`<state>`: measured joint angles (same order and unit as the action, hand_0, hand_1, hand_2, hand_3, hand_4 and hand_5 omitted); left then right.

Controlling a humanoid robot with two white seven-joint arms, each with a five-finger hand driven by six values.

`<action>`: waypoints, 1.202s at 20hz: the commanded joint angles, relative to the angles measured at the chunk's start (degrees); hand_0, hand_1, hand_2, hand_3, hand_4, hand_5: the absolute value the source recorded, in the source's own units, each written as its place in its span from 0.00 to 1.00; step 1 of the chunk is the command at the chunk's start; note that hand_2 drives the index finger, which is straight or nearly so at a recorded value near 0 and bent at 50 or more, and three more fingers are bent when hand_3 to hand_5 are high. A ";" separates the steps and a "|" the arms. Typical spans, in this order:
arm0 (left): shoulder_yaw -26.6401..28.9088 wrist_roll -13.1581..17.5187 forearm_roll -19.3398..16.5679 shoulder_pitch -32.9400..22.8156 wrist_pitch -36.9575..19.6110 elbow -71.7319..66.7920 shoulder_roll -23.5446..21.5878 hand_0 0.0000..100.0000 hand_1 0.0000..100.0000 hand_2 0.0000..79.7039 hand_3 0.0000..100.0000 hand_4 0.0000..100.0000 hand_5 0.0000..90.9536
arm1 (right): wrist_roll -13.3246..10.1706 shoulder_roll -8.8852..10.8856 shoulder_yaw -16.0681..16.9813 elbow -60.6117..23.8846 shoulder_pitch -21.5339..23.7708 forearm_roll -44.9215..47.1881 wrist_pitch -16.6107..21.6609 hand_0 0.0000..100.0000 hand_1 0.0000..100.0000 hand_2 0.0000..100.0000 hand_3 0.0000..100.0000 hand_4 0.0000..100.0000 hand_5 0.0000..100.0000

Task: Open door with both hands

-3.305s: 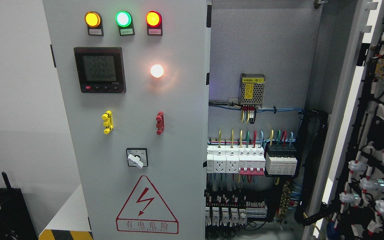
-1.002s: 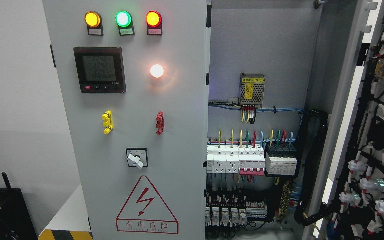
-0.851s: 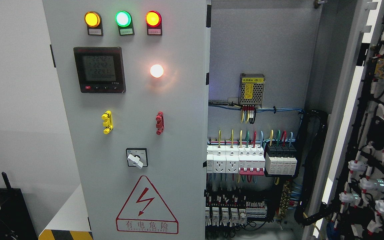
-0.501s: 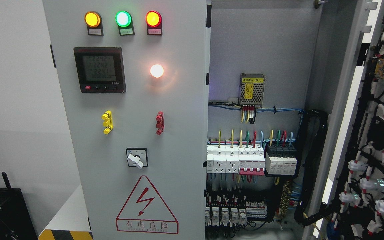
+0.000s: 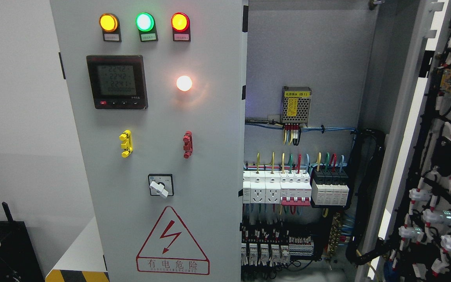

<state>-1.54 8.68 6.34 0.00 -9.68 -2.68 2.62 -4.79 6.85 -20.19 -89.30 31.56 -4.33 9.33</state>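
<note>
A grey electrical cabinet fills the head view. Its left door stands flat to the front, with three lit lamps, a black meter, a white lamp, a yellow handle, a red handle, a rotary switch and a red warning triangle. The right door is swung wide open at the picture's right, its wired inner side facing left. The cabinet's inside is exposed. Neither of my hands nor any arm shows.
Inside are a small power supply, rows of breakers, terminal blocks and a thick black cable bundle. A black box stands at the lower left beside a white wall.
</note>
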 commanded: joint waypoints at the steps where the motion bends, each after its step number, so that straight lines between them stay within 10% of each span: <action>1: -1.19 0.02 0.26 0.35 -0.34 0.21 0.02 0.12 0.39 0.00 0.00 0.00 0.00 | -0.40 -1.93 -0.20 -9.13 1.05 1.43 0.08 0.05 0.00 0.00 0.00 0.00 0.00; 20: -1.54 -0.41 -1.59 0.44 0.63 0.04 0.02 0.12 0.39 0.00 0.00 0.00 0.00 | -0.57 -8.61 0.50 -13.36 -3.52 4.06 -0.45 0.05 0.00 0.00 0.00 0.00 0.00; 24: -1.54 -0.33 -1.59 2.19 8.26 0.30 0.02 0.12 0.39 0.00 0.00 0.00 0.00 | -0.49 -9.14 1.29 -12.83 -7.03 4.15 -2.55 0.05 0.00 0.00 0.00 0.00 0.00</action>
<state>-2.83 8.34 5.15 0.14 -5.36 -2.54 2.64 -5.31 0.71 -19.91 -100.57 28.09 -0.36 8.03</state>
